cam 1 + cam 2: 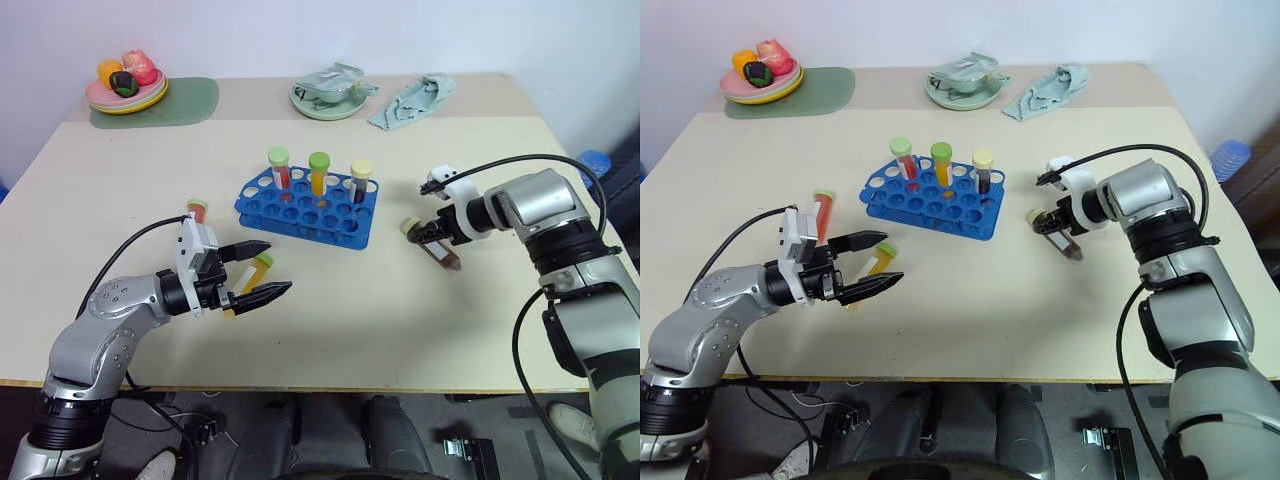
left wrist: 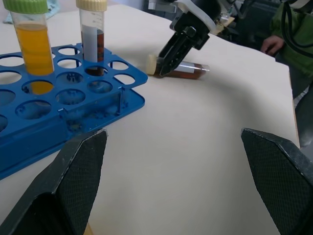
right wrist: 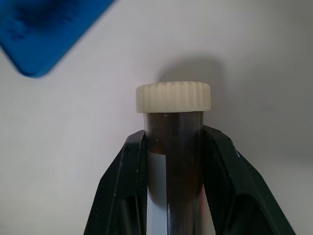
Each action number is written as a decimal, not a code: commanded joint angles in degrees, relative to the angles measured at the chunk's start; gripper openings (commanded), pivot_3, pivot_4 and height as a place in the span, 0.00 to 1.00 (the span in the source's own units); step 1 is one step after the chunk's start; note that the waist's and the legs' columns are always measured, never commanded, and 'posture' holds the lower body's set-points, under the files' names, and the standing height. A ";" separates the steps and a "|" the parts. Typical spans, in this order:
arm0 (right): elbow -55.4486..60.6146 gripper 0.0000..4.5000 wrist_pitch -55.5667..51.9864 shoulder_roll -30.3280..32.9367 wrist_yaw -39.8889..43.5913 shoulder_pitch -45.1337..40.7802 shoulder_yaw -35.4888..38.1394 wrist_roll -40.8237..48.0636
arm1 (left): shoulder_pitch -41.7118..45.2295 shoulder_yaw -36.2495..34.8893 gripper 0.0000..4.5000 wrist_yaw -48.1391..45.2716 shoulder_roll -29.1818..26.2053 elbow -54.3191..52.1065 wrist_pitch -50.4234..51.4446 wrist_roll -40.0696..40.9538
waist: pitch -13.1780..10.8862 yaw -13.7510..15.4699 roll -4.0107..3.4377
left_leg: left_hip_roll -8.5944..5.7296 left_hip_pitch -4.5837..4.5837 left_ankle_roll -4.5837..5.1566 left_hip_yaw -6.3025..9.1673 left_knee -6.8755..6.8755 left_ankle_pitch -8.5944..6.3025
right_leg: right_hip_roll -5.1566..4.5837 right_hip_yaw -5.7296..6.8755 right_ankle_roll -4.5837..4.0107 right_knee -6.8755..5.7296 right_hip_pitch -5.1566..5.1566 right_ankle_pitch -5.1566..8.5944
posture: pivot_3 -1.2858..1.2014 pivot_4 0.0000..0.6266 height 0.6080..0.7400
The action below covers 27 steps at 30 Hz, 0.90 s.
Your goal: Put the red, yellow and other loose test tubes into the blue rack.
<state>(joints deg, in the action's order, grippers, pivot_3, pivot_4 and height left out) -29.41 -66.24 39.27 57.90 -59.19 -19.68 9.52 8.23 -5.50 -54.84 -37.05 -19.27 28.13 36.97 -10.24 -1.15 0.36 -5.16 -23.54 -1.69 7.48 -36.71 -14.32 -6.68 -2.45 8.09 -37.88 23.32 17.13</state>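
The blue rack (image 1: 300, 214) stands mid-table with three capped tubes upright in it: red (image 1: 279, 168), yellow (image 1: 318, 173) and dark (image 1: 361, 181). To its right, my right gripper (image 3: 174, 135) is shut on a dark-brown test tube (image 1: 442, 250) with a cream cap (image 3: 173, 97), low at the table top. My left gripper (image 1: 278, 267) hovers open left of the rack, nothing between its fingers. Under it lies a yellow test tube (image 1: 259, 270). A red test tube (image 1: 197, 211) lies behind that wrist, partly hidden. The left wrist view shows the right gripper (image 2: 167, 62) on the brown tube (image 2: 188, 71).
A plate of toy food (image 1: 127, 92) on a green mat (image 1: 190, 102) sits at the back left. A pale green bowl (image 1: 328, 96) and a crumpled cloth (image 1: 412, 101) lie at the back. A person's hand (image 2: 270, 46) shows beyond the table's right edge.
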 commanded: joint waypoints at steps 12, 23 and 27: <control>24.35 0.27 -8.99 -0.17 -1.68 5.29 21.17 14.32 | 0.92 -1.51 1.00 -0.76 -0.61 -0.61 -0.56 0.84 | -0.01 0.26 -0.01 | -0.01 -0.04 0.00 0.00 -0.01 0.00 | -0.01 0.00 0.00 0.00 0.02 0.00 | 0.52 0.24 1.00; 36.43 0.27 32.02 -23.96 -8.71 18.96 37.74 20.77 | 0.15 -4.02 1.00 -2.78 -0.37 5.56 -3.78 0.16 | 0.00 -0.01 -0.02 | 0.00 0.00 -0.03 -0.03 0.01 0.02 | 0.00 -0.04 0.01 -0.14 0.07 0.00 | 0.52 0.24 1.00; 30.83 0.27 47.27 -29.76 -11.14 21.36 34.81 17.45 | 0.74 -5.48 1.00 -2.61 0.24 8.44 -5.74 -0.31 | 0.01 -0.02 0.00 | -0.02 0.00 -0.04 -0.03 -0.03 0.02 | -0.01 -0.03 0.01 -0.13 0.06 -0.01 | 0.52 0.24 1.00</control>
<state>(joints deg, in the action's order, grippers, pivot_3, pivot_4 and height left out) 2.45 -25.96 11.27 47.94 -37.83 15.81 27.69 8.50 -9.12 -57.29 -36.93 -10.81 24.37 36.76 -10.23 -1.17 0.36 -5.16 -23.54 -1.75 7.46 -36.75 -14.29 -6.67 -2.48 8.10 -38.03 23.38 17.12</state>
